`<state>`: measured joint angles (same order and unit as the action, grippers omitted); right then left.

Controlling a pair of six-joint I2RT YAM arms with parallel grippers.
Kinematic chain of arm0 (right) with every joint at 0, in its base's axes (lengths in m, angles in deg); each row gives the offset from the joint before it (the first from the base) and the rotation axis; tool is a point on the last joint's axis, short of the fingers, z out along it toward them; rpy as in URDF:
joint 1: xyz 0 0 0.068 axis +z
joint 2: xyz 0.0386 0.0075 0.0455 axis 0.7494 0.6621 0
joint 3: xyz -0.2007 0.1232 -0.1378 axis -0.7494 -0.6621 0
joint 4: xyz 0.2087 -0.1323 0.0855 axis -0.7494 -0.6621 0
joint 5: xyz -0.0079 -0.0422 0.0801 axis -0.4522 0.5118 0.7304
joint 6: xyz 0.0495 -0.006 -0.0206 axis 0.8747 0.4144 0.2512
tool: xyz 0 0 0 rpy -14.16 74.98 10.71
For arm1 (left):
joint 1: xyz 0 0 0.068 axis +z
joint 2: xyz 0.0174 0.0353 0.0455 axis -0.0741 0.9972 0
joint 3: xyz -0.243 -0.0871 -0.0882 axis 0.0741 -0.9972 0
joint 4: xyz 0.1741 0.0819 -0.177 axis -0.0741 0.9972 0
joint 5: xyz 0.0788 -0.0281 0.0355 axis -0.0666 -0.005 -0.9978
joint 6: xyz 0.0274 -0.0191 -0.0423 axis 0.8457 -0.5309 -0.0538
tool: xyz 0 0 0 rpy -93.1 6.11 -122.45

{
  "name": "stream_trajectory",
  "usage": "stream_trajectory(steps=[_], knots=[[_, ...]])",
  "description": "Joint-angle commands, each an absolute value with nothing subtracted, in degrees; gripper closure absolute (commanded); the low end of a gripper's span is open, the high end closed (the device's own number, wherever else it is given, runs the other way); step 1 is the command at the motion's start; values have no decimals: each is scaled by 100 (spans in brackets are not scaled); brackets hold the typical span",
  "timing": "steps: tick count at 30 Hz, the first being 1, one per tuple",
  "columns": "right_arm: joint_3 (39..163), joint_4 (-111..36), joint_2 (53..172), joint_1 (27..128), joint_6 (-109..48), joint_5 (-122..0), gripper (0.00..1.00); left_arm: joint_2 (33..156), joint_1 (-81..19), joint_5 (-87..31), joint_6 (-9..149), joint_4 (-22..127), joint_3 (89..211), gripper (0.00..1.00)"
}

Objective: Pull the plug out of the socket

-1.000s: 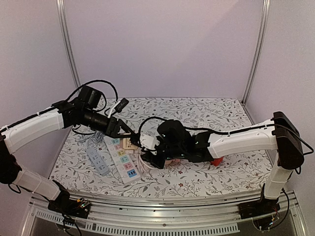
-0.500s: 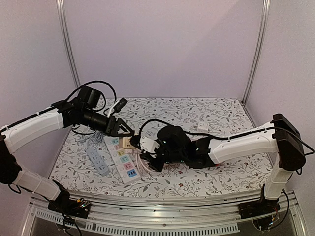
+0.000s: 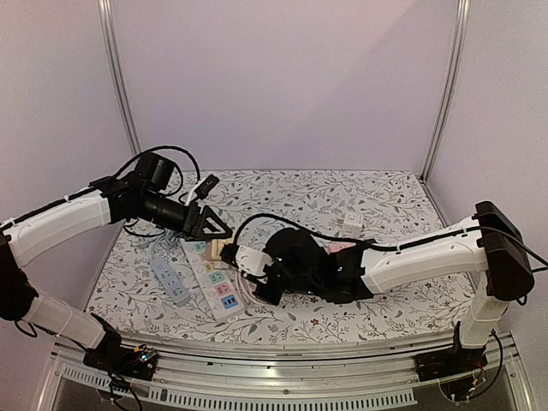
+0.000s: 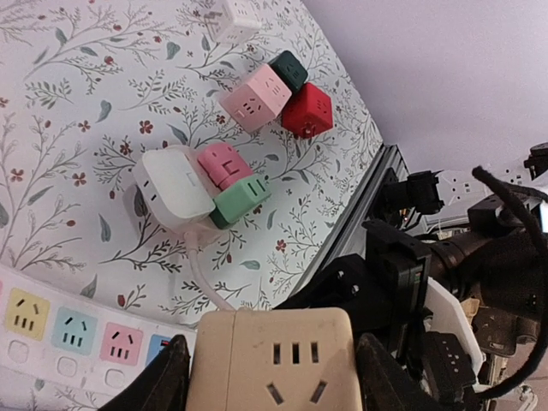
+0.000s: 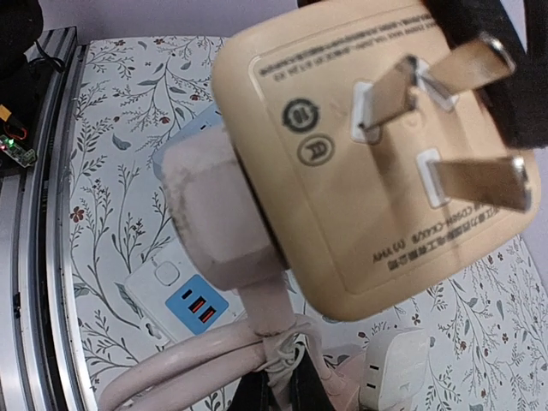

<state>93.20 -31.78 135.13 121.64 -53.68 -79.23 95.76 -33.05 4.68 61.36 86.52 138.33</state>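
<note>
The left gripper (image 4: pixel 274 381) is clamping a beige cube-shaped plastic socket adapter (image 4: pixel 274 355) between its two black fingers (image 4: pixel 167 381), jaws spread partway to the cube's width. It is holding the cube off the flower-patterned table (image 3: pixel 390 300), above the far end of a long white power strip with coloured outlets (image 3: pixel 214 278).

An off-white plastic plug (image 5: pixel 218 205) is sitting in one side face of the cube, seated flush against it. The cube's own three metal prongs (image 5: pixel 402 90) are pointing towards the right wrist camera.

The plug's pale cord (image 5: pixel 214 364) is running down into a tied bundle just above the right gripper (image 5: pixel 276 396). That gripper's jaws are closing fully together, and whether they are pinching the cord cannot be told.

From above, the right gripper is reaching in low from the right, just beside the cube. A grey power strip (image 3: pixel 169 281) is lying left of the white one. Pink, red, dark green and white cube adapters (image 4: pixel 257 98) are resting on the table further off.
</note>
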Motion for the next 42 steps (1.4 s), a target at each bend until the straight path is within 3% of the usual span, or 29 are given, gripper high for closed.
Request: stream_trajectory(steps=[1, 14, 21, 28, 42], knots=[[9419, -3536, 13087, 12578, -5331, -7582, 100, 9592, -2860, -490, 6217, 8024, 13880, 100], [9439, -3772, 12509, 11852, -3752, -8214, 100, 9845, -3352, 627, 6644, 8383, 14131, 100], [9647, -4065, 12488, 11801, -3865, -8133, 100, 9848, -3432, 269, 6661, 8537, 14184, 100], [9753, -4325, 12485, 12106, -3562, -8288, 100, 9740, -3153, -326, 6481, 8496, 14111, 100], [10437, -5339, 13021, 13309, -2685, -10189, 100, 9920, -2846, 498, 5970, 7798, 13841, 100]])
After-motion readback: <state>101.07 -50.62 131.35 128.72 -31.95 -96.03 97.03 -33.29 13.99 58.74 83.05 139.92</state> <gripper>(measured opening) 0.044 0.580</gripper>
